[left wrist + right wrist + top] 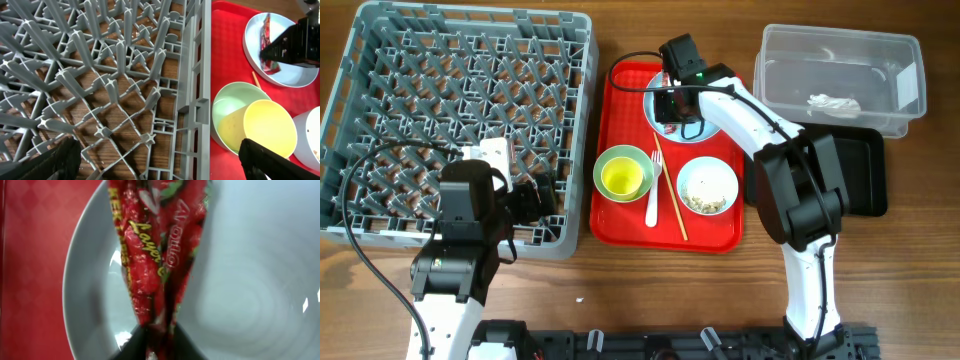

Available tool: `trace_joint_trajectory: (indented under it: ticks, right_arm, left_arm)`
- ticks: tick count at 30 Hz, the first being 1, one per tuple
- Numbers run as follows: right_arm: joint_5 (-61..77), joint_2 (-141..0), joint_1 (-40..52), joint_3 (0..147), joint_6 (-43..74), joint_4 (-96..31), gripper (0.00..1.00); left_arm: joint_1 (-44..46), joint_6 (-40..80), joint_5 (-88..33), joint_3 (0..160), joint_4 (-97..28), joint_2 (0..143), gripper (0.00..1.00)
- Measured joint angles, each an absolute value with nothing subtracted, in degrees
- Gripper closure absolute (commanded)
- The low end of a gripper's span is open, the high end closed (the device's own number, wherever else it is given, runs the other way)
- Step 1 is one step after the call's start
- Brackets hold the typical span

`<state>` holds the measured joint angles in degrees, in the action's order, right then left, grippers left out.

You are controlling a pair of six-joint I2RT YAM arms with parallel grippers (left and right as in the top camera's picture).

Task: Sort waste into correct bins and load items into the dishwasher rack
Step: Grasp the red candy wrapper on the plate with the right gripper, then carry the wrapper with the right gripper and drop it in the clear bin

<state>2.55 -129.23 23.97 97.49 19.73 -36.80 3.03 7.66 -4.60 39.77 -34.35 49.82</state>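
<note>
Pinching the wrapper (155, 255)

The right tool (150, 347) is clamped on the crinkly red wrapper over the smooth round plate (240, 280), arm stretched over the tray (620, 215). The left tool (542, 195) is spread wide above the pegged grey rack (575, 130).

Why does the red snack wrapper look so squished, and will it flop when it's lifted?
Probably floppy: the red snack wrapper bunches into creases where the right gripper pinches it. Likely very light, being thin film. Its shiny surface might slip free over the plate.
</note>
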Motion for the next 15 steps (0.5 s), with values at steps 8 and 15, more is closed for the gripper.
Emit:
trace_joint_trajectory:
  ticks: [8,15]
  right_arm:
    - [2.3,-128.0,23.3,97.3,19.7,-39.1,0.96]
    - [-1.7,-116.0,16.8,96.7,20.4,-40.3,0.96]
  left_arm:
    - [3.0,7.7,-4.6,39.8,-34.3,49.8,0.0]
    - [3.0,7.7,-4.6,39.8,-34.3,49.8,0.0]
